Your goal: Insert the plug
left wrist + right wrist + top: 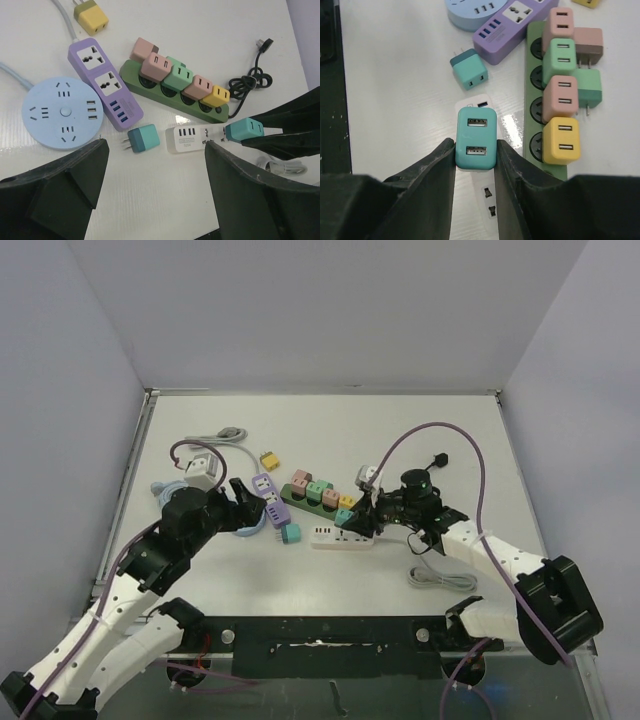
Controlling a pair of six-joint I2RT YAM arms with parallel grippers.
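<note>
The right gripper (476, 152) pinches the teal plug (476, 135) over the white power strip (488, 202), the left gripper (155, 147) gapes wide, and next, I think, its pins must meet a socket.

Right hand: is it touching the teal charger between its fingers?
Touching. The right wrist view shows both fingers of the right hand pressed against the sides of the teal charger, with no gap.

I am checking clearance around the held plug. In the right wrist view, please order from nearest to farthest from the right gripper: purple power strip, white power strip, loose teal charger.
From the right gripper:
1. white power strip, directly beneath it.
2. loose teal charger, just beyond, slightly left.
3. purple power strip, farthest, at the top.
</note>
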